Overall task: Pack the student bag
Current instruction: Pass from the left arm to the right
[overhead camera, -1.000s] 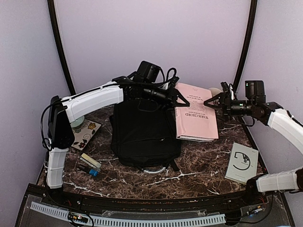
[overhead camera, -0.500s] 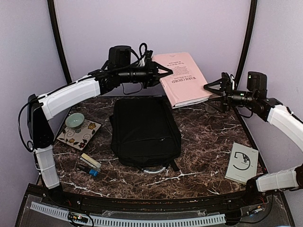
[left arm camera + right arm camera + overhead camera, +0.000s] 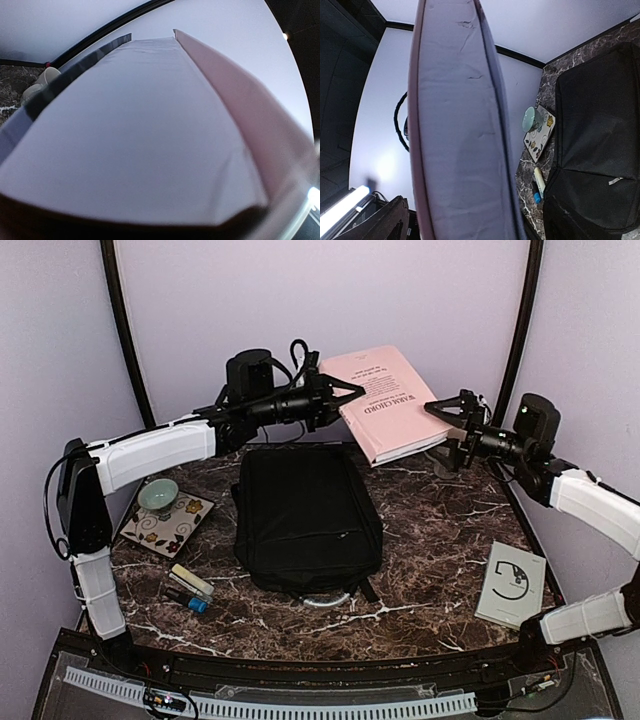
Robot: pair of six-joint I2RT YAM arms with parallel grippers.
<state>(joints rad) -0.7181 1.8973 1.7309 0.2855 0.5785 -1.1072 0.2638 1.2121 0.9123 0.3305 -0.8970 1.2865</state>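
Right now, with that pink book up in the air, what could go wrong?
1. The pink book hangs tilted above the table, gripped at one edge by the left gripper alone. The right gripper is open at the opposite edge. The book might slip or swing down.
2. The student bag lies flat and looks closed, so there may be nowhere to slide the book in yet.
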